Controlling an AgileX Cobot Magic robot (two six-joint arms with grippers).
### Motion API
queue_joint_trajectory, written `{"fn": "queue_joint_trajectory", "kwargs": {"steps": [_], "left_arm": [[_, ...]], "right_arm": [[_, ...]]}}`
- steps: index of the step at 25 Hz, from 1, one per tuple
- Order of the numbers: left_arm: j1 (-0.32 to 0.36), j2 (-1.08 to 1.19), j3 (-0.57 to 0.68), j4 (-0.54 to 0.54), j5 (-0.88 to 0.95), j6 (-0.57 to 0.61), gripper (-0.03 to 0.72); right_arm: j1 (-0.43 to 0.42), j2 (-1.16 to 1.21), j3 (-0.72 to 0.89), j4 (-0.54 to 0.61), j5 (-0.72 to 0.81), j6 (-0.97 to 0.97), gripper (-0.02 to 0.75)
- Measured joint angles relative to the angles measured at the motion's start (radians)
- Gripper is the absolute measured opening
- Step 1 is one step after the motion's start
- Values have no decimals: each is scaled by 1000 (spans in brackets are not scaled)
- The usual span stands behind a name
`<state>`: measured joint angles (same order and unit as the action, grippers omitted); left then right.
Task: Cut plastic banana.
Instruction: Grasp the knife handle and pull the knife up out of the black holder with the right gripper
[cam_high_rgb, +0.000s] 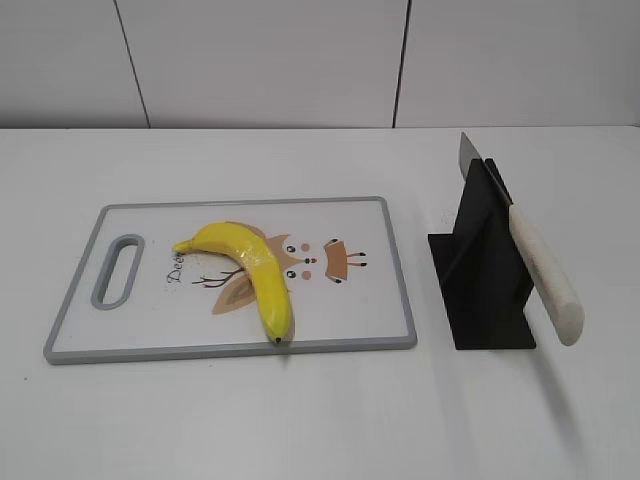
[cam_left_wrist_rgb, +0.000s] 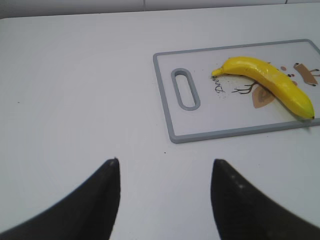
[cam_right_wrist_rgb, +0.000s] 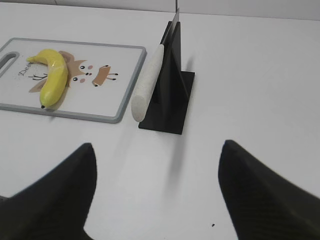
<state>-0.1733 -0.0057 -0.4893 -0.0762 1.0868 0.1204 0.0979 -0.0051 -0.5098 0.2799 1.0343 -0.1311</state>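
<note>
While both grippers hang above bare white table, neither touches anything. Left gripper (cam_left_wrist_rgb: 165, 200): fingers spread apart, nothing between them, cutting board's handle end ahead and to its right. Right gripper (cam_right_wrist_rgb: 157, 192): fingers wide apart too, empty, with the knife stand just ahead.

Plastic banana (cam_high_rgb: 250, 268) lies on the cutting board (cam_high_rgb: 150, 345), roughly mid-board, over the printed cartoon deer face. Stem end points toward the board's handle slot (cam_high_rgb: 118, 271); dark tip sits at the near edge, touching the grey rim.

Knife (cam_high_rgb: 540, 270) rests tilted in a black stand (cam_high_rgb: 480, 290) just beside the board's right edge, not touching it. White handle slopes down toward the camera, blade tip sticks up behind the stand.
</note>
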Motion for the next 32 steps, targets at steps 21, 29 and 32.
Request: {"fn": "queue_joint_trajectory", "kwargs": {"steps": [21,29,32], "left_arm": [[0,0,0,0,0,-2,523],[0,0,0,0,0,-2,521],[0,0,0,0,0,0,521]], "right_arm": [[0,0,0,0,0,0,581],[0,0,0,0,0,0,581],[0,0,0,0,-13,1,581]]}}
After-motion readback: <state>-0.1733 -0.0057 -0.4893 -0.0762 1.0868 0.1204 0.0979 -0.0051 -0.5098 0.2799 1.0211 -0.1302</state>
